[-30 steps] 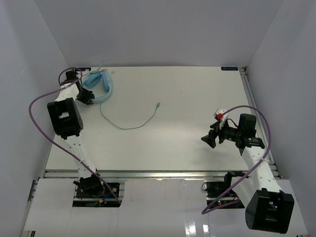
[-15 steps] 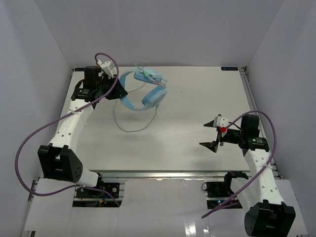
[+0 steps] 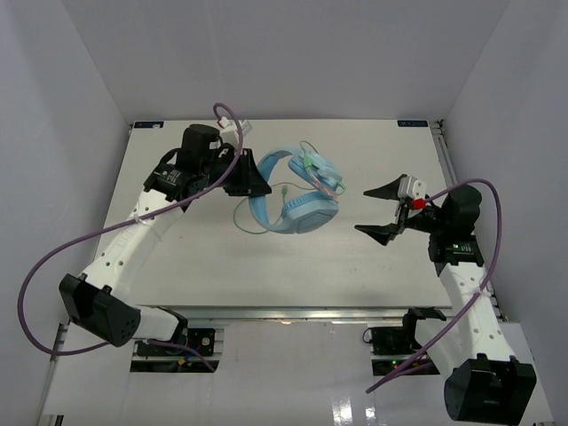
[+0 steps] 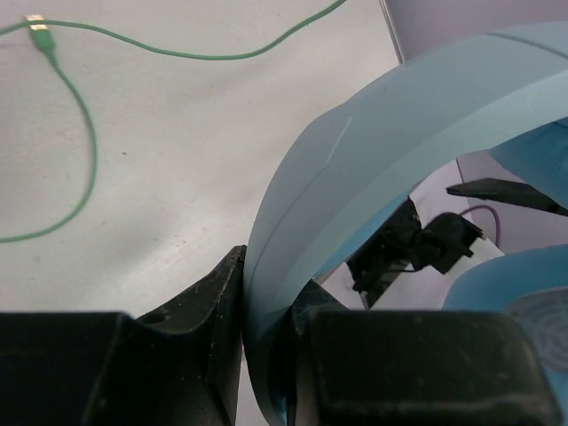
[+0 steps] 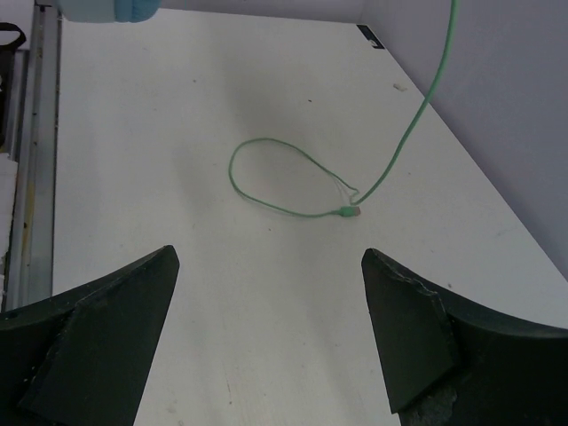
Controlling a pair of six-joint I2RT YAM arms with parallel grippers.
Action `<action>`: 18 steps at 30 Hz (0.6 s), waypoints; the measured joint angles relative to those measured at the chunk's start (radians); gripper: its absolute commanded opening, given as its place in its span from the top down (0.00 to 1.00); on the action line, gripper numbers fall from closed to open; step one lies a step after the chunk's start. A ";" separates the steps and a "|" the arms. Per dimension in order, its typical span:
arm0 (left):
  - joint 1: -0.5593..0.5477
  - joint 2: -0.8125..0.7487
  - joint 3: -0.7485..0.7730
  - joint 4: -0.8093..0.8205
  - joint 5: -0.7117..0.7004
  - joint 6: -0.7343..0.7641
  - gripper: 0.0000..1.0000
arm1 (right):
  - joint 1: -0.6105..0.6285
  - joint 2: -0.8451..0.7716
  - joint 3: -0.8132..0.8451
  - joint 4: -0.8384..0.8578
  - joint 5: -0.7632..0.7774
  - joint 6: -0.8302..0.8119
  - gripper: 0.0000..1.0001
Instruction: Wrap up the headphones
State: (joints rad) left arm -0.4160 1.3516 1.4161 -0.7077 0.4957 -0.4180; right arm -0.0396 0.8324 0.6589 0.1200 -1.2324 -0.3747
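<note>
The left gripper [image 3: 256, 188] reaches over the middle of the white table [image 3: 373, 266], its black fingers [image 4: 200, 311] clamped together on the light blue plastic headband of the headphones [image 3: 297, 202]; the left wrist view shows the band [image 4: 373, 142] pinched edge-on between the two pads, with table surface visible to the left of it. The round ear cups hang to the right of that grip, near the table's centre, between the two grippers; a thin pale green cord [image 5: 282, 176] drops from them to the table, curls into a loose loop and ends in a small plug [image 5: 351, 212] lying flat.

The right gripper [image 3: 362, 211] sits just right of the headphones and apart from them, its dark pointed fingers [image 5: 98, 328] spread wide and holding nothing; from its wrist camera the cord loop and plug lie on the table ahead, between the fingers, with one blue ear cup [image 5: 108, 8] at the top edge.

Thick purple cables [image 3: 53, 266] arc off both arms; plain white walls [image 3: 284, 53] enclose the table.
</note>
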 measured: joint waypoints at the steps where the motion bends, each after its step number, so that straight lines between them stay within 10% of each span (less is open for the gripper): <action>1: -0.024 0.000 0.013 -0.013 0.000 -0.008 1.00 | 0.013 0.009 -0.002 0.033 -0.011 0.021 0.10; 18: -0.206 0.018 0.363 -0.151 -0.048 -0.119 1.00 | 0.263 0.310 0.052 0.419 0.232 0.431 0.10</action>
State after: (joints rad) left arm -0.6219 1.3697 1.7791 -0.8588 0.4473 -0.5374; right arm 0.2234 1.1426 0.7105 0.5387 -1.0006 0.0565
